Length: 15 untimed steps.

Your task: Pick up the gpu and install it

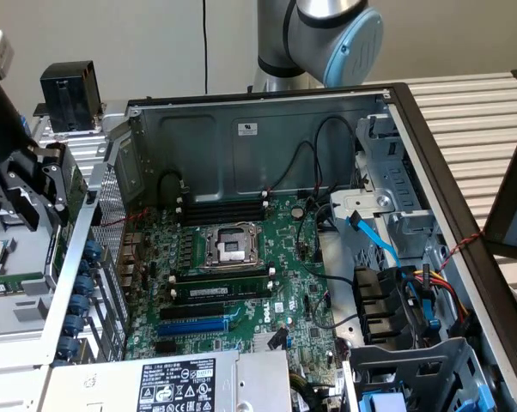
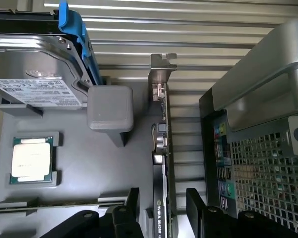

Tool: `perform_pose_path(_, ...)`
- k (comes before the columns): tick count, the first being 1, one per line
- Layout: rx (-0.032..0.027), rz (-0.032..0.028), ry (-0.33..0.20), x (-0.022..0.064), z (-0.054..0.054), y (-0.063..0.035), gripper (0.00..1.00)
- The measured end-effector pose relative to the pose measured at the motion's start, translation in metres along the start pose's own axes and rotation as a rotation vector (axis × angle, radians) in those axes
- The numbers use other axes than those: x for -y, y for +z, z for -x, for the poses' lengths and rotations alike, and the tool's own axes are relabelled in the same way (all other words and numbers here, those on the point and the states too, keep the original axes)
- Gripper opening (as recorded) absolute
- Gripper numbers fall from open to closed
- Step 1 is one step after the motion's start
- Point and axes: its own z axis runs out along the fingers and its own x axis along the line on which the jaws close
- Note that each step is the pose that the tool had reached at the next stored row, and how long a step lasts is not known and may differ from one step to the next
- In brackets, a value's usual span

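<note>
My gripper (image 2: pixel 162 193) is open, jaws spread wide, hanging over the tray (image 2: pixel 89 173) outside the case (image 2: pixel 258 99). The gpu (image 2: pixel 161 148) stands on edge in the tray and runs straight between my fingers (image 2: pixel 133 203). There's one finger on each side with a gap on both, no contact that I can see, nothing gripped. The card's labelled edge is nearest me; its silver bracket (image 2: pixel 164 67) is at the far end, poking past the tray. Also on the tray: a grey block (image 2: pixel 110 106) just beside the card, a cpu (image 2: pixel 32 158) in its pocket further off, and beyond the block a hard drive (image 2: pixel 35 69) in a blue caddy (image 2: pixel 77 39). On the card's other side is the case's perforated rear panel, close by. In the exterior view I'm at that view's left, outside the chassis wall. Inside, the motherboard (image 1: pixel 301 249) lies flat, with the socket (image 1: pixel 228 245) mid-board. The blue slot (image 1: pixel 192 326) and the black slot (image 1: pixel 211 303) next to it are bare, and no card is seated anywhere I can see. Status as I read it: lined up over the card, pick not made, card not lifted, install not begun. Nothing of the task is completed; both the grab and the seating are outstanding.
</note>
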Motion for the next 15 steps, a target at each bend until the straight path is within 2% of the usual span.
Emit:
perform_pose_path(5, 0.0016, 0.0048, 0.004, 0.002, -0.002, 0.0081, 0.5)
perform_pose_path(8, 0.0022, 0.0054, 0.007, 0.003, -0.002, 0.0122, 0.5)
perform_pose_path(11, 0.002, 0.0051, 0.007, 0.003, -0.002, 0.0123, 0.5)
perform_pose_path(15, 0.003, -0.0015, 0.008, 0.0029, -0.003, 0.0144, 0.5)
